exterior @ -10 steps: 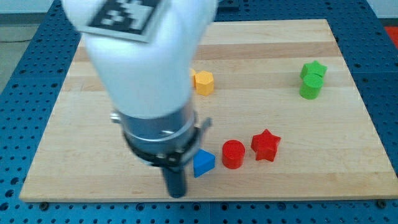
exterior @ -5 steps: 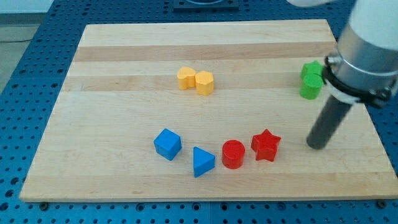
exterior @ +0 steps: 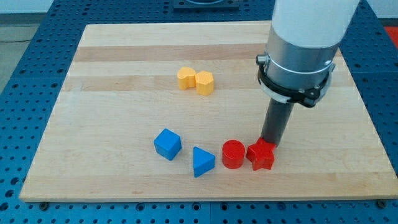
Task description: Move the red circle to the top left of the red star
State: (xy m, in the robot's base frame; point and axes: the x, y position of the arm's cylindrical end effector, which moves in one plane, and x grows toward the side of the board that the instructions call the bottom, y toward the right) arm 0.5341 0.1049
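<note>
- Jaws are absent on this rig; the rod's lower end, my tip [exterior: 271,142], presses against the red star's [exterior: 262,155] upper edge, having swung in from the view's right.
- That star has slid slightly leftward and down, now touching the red circle [exterior: 234,154].
- The circle lies left of my tip, not yet top-left of the star.

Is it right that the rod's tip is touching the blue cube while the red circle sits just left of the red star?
Not quite. My tip is not at the blue cube; the camera view shows it at the top edge of the red star, apparently touching it. The blue cube lies well off toward the view's left. The rest holds: the red circle sits just left of the red star.
</note>
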